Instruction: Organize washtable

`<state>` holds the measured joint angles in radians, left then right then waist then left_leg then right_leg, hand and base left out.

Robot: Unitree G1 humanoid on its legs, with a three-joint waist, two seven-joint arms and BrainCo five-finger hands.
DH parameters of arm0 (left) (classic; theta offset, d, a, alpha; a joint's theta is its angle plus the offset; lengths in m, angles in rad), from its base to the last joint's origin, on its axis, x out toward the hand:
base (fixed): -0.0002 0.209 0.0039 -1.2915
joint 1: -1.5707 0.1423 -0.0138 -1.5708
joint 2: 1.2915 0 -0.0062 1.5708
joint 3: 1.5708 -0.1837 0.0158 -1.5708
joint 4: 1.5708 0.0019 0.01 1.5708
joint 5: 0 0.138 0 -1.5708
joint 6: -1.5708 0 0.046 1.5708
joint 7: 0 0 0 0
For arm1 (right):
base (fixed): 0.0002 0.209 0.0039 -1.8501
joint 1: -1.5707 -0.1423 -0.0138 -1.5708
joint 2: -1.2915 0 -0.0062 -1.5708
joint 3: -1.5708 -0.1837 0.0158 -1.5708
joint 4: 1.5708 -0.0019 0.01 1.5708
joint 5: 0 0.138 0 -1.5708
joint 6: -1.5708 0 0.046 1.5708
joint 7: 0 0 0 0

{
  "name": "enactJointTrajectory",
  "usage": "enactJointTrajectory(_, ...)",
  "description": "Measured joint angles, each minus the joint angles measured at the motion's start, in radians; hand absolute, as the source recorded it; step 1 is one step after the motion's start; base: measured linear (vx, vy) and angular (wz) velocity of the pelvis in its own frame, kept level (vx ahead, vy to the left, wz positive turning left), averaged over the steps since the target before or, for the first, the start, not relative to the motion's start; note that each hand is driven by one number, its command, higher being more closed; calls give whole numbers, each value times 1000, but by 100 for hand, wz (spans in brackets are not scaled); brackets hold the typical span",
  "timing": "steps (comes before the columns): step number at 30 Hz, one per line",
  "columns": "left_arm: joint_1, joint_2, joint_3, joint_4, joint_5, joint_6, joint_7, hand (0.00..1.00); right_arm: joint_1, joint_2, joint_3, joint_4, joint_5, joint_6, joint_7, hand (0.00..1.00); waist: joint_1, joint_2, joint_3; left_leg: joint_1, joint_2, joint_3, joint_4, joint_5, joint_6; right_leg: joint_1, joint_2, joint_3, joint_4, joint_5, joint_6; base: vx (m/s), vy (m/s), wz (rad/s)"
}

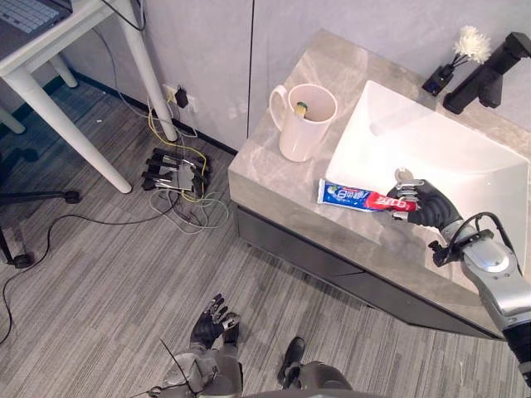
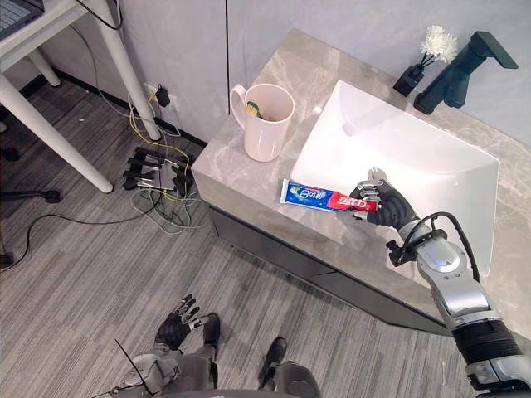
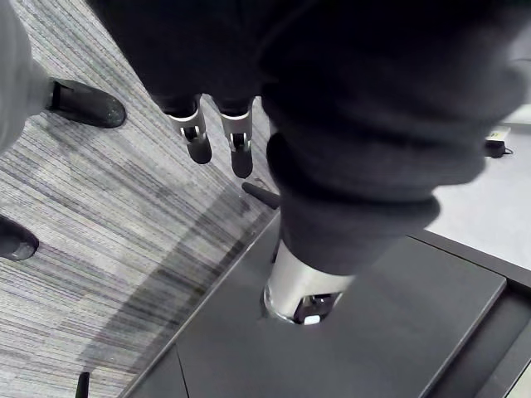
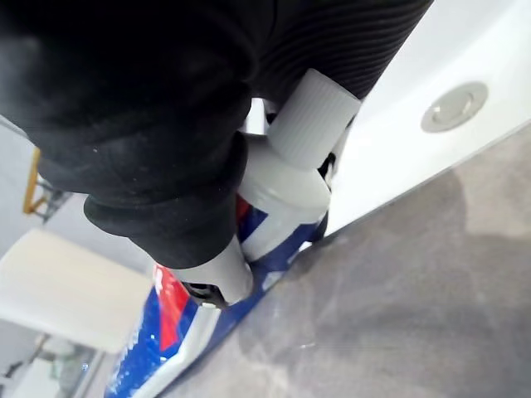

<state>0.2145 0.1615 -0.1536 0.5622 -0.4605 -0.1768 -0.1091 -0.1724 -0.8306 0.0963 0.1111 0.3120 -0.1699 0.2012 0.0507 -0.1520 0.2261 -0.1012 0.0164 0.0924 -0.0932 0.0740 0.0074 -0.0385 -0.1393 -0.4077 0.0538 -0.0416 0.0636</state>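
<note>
A blue, red and white toothpaste tube (image 1: 357, 197) lies flat on the grey stone counter (image 1: 274, 178), along the white basin's (image 1: 431, 149) near-left rim. My right hand (image 1: 419, 203) is shut on the tube's cap end, and the right wrist view shows the white ribbed cap (image 4: 311, 116) tucked under the curled fingers. A pale pink mug (image 1: 300, 120) stands behind the tube with a toothbrush head (image 1: 302, 107) showing inside it. My left hand (image 1: 211, 322) hangs low over the carpet, its fingers straight and holding nothing.
A black faucet (image 1: 489, 75) and a small black vase with a white flower (image 1: 455, 58) stand at the back of the counter. A white table leg (image 1: 62, 124), a power strip and tangled cables (image 1: 176, 174) sit on the floor to the left.
</note>
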Motion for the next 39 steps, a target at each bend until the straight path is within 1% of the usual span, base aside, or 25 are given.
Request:
enactJointTrajectory(4,1,-1,10,-7,0,5,2,0,-24,0,-1,4,-5,2,4,100,1,0,0,7,0,16,0,0,0,0,-1,16,0,0,0,-7,10,-12)
enactJointTrajectory(6,4,-1,34,-33,-1,7,3,0,-44,0,-16,18,-6,2,2,100,-2,1,0,12,0,24,0,0,0,0,-2,26,0,0,0,-19,11,-13)
enactJointTrajectory(9,7,-13,85,-125,-24,7,6,0,-105,-1,-102,66,-6,2,-20,100,-8,4,-2,23,-1,36,0,1,0,4,-3,32,-1,0,0,-30,10,-13)
enactJointTrajectory(11,9,-19,128,-206,-50,7,8,0,-153,-2,-184,74,-7,2,-60,100,-14,19,-10,36,-1,37,0,1,0,18,-3,32,-5,0,1,-17,8,-5)
enactJointTrajectory(12,9,-19,141,-229,-57,8,8,0,-166,-4,-200,74,-7,1,-67,100,-15,24,-14,37,-1,38,0,1,0,19,-3,32,-5,0,1,-5,5,-3)
enactJointTrajectory(13,10,-19,174,-289,-70,8,9,0,-195,-6,-226,75,-6,0,-76,100,-21,34,-21,39,-1,38,0,2,-1,21,-3,30,-7,0,1,0,0,0)
enactJointTrajectory(14,8,-19,214,-352,-81,7,10,0,-218,-7,-242,75,-6,-2,-93,100,-34,47,-29,39,-1,36,0,5,-4,26,-2,26,-10,1,1,1,-1,8)
enactJointTrajectory(15,4,-17,236,-381,-87,6,10,0,-226,-7,-247,75,-5,-3,-99,100,-35,52,-32,42,-2,33,0,6,-4,33,-2,22,-13,1,1,2,-4,12)
enactJointTrajectory(18,-24,6,333,-507,-119,0,25,0,-228,-7,-260,76,-6,-3,-115,100,-39,95,-77,57,-2,15,0,8,-7,61,0,0,-24,1,1,25,-11,16)
enactJointTrajectory(20,-41,13,355,-540,-120,-2,26,0,-228,-7,-267,76,-7,-3,-118,100,-37,108,-84,65,-2,9,0,9,-8,73,0,-4,-25,0,2,0,-2,15)
enactJointTrajectory(21,-52,25,365,-582,-123,-4,28,0,-228,-7,-279,76,-7,-3,-119,100,-37,123,-94,68,-3,2,-1,12,-11,80,0,-11,-25,0,2,-24,3,13)
enactJointTrajectory(25,-87,75,361,-651,-168,2,22,0,-228,2,-285,76,-8,0,-119,100,-34,138,-103,68,-6,-10,-1,26,-11,92,0,-28,-34,0,2,-58,0,13)
enactJointTrajectory(26,-115,109,354,-653,-195,12,20,0,-229,12,-283,76,-8,2,-119,100,-34,142,-106,68,-6,-14,-2,31,-16,96,1,-32,-37,1,3,-95,-1,14)
enactJointTrajectory(27,-165,171,340,-653,-228,25,20,0,-236,41,-282,76,-8,5,-120,100,-35,146,-109,72,-5,-17,-4,36,-17,103,2,-39,-37,2,4,-100,-1,14)
enactJointTrajectory(30,-276,281,286,-646,-276,37,22,0,-273,80,-254,76,-7,18,-129,100,-34,154,-113,75,-3,-26,-8,38,-20,110,4,-49,-37,3,6,-77,0,9)
enactJointTrajectory(31,-372,336,233,-626,-303,41,25,0,-306,101,-230,76,-2,22,-140,100,-34,161,-117,74,-3,-33,-8,41,-21,113,5,-55,-39,5,7,-64,17,12)
enactJointTrajectory(32,-464,366,180,-612,-325,42,29,0,-338,128,-208,74,4,22,-154,100,-34,166,-121,73,-4,-38,-8,46,-17,115,5,-57,-40,8,9,-72,23,12)
enactJointTrajectory(33,-511,373,154,-602,-337,42,30,0,-354,143,-198,70,8,23,-163,100,-33,168,-122,73,-5,-40,-8,48,-18,117,5,-58,-41,10,9,-58,32,11)
enactJointTrajectory(36,-736,374,24,-548,-378,42,62,0,-441,257,-149,36,28,24,-207,100,-34,170,-123,71,-8,-54,-8,62,-17,122,6,-63,-49,19,9,-21,17,7)
enactJointTrajectory(37,-778,372,-8,-536,-385,42,71,0,-459,292,-135,16,32,23,-220,100,-35,170,-123,70,-8,-57,-8,64,-15,122,7,-64,-51,20,9,5,8,5)
enactJointTrajectory(38,-815,364,-36,-516,-386,42,77,0,-479,335,-118,-2,32,23,-229,100,-36,171,-124,70,-9,-58,-8,67,-12,123,8,-64,-54,23,9,0,0,0)
enactJointTrajectory(39,-871,337,-74,-472,-392,44,93,0,-509,406,-87,-25,32,23,-250,100,-36,172,-124,70,-8,-59,-2,69,-13,124,10,-64,-56,27,7,32,-2,2)
